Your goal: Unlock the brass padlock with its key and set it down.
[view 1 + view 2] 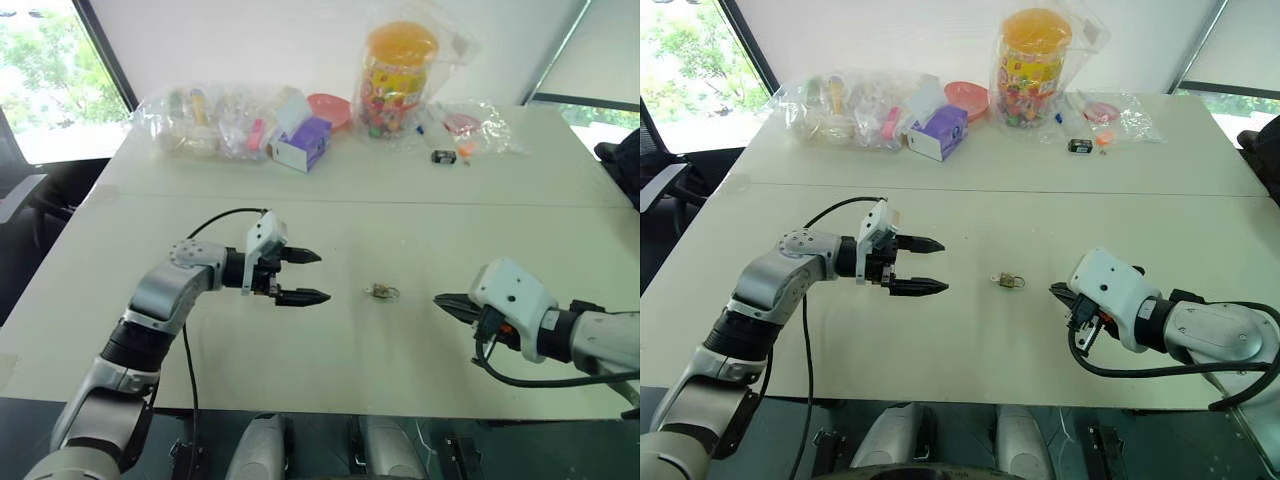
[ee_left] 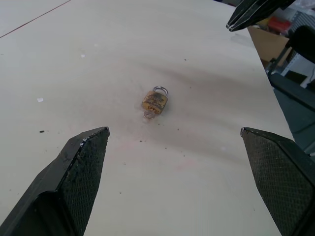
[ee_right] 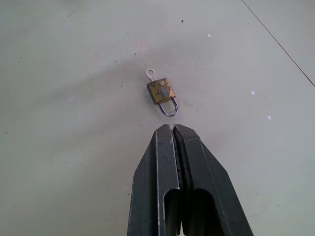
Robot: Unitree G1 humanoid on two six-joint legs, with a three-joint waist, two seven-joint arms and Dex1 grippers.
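Note:
The tiny brass padlock (image 1: 381, 291) lies flat on the white table (image 1: 330, 350), its silvery shackle (image 3: 169, 108) turned toward my right gripper and its small key (image 3: 150, 74) sticking out of the body's other end. My left gripper (image 1: 305, 277) hovers open a short way to the padlock's left, pointing at it, with nothing between its fingers (image 2: 81, 167). My right gripper (image 1: 444, 301) is shut and holds nothing; its tip (image 3: 172, 129) sits just right of the shackle, apart from it.
Along the table's far edge lie clear plastic bags of small items (image 1: 215, 122), a purple-and-white box (image 1: 302, 143), a pink bowl (image 1: 330, 107), a tall jar of colourful sweets (image 1: 397, 75) and a small black item (image 1: 443, 156). A seam (image 1: 400, 203) crosses the table.

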